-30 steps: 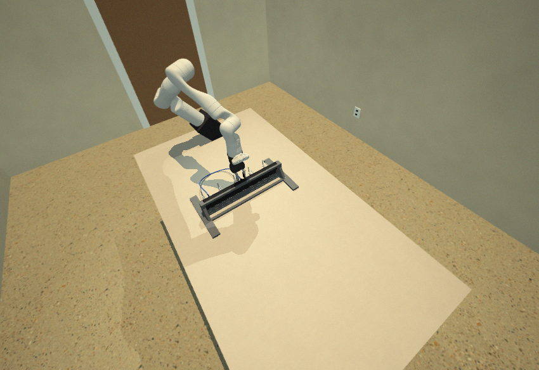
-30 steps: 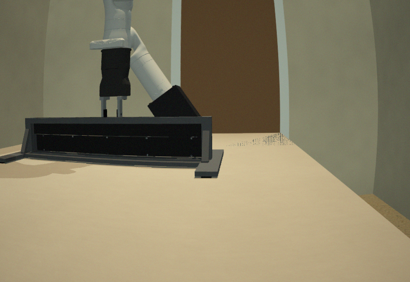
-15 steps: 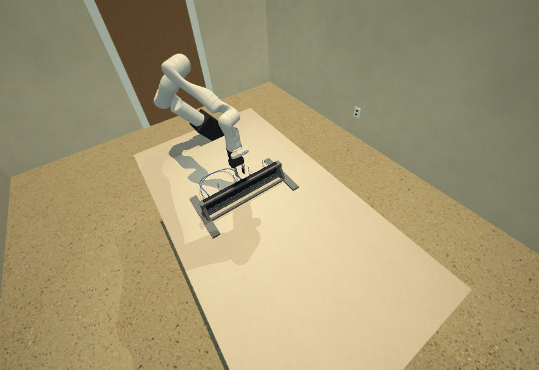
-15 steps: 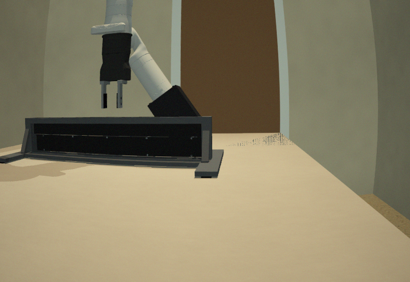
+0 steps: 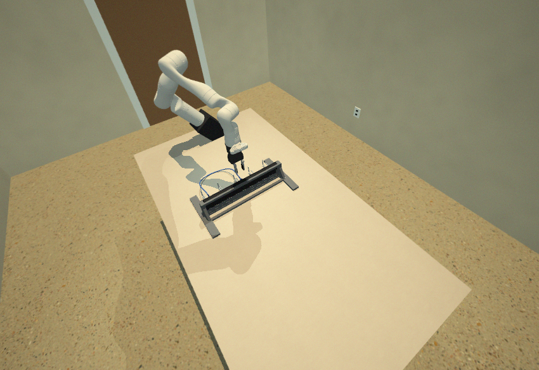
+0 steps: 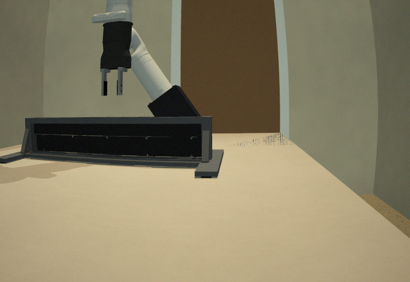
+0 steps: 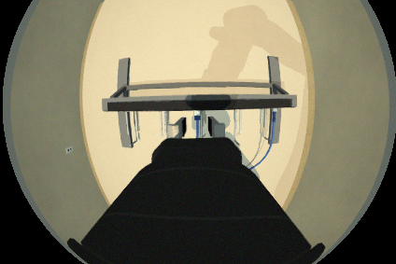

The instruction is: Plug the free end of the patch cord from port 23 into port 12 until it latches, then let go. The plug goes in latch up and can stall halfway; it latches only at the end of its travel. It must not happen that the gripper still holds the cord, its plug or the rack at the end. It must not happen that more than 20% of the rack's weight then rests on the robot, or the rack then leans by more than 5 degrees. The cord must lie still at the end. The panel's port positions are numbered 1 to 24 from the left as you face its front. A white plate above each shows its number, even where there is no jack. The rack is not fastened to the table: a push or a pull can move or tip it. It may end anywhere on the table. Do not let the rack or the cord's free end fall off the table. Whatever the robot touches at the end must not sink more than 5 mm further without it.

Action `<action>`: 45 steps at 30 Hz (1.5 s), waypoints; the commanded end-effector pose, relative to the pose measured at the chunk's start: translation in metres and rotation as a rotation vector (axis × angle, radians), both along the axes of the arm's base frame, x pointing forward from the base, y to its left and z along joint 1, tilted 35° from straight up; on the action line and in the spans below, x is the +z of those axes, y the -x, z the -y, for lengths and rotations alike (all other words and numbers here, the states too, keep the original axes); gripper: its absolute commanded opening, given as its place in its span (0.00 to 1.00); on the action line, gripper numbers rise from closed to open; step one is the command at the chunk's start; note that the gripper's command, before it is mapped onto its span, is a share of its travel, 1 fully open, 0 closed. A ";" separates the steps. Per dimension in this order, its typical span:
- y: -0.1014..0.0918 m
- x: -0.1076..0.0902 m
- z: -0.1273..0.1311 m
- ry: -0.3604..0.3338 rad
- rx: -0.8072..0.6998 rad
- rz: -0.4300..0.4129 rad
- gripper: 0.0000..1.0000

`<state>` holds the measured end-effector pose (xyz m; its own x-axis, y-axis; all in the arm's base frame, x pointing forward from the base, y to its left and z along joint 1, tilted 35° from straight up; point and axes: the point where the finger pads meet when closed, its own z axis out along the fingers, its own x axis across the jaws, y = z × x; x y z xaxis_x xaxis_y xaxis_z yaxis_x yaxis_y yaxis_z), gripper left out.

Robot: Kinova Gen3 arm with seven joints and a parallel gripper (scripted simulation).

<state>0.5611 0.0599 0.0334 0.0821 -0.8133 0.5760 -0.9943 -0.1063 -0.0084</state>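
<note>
Hanging above the top of the rack (image 5: 213, 226) (image 6: 119, 120) (image 7: 140, 105), on the cord side, with the gripper (image 5: 239, 169) (image 6: 111, 94) (image 7: 197, 123) jaws spread partway around nothing, presumably to leave the cord free. Below, at mid-panel, to judge for port 12: the blue plug (image 7: 197, 118); latching impossible to confirm. Looping from there to the cord-end side: the blue cord (image 5: 200, 185) (image 7: 273, 135). Upright on both feet, near one long edge of the table (image 5: 337, 275) (image 6: 205, 220) (image 7: 163, 31), with wider room opposite; best withdrawn straight up, avoiding snags.
</note>
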 end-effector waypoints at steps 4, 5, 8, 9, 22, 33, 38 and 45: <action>-0.001 0.007 -0.003 0.005 0.009 0.000 0.73; -0.001 0.007 -0.003 0.005 0.009 0.000 0.73; -0.001 0.008 -0.003 0.004 0.009 0.001 0.73; -0.001 0.008 -0.003 0.004 0.009 0.001 0.73; -0.002 0.009 -0.004 0.004 0.010 0.003 0.00; -0.002 0.010 -0.004 0.003 0.010 0.004 0.00; -0.002 0.010 -0.004 0.003 0.009 0.005 0.00; -0.002 0.010 -0.003 0.003 0.009 0.005 0.00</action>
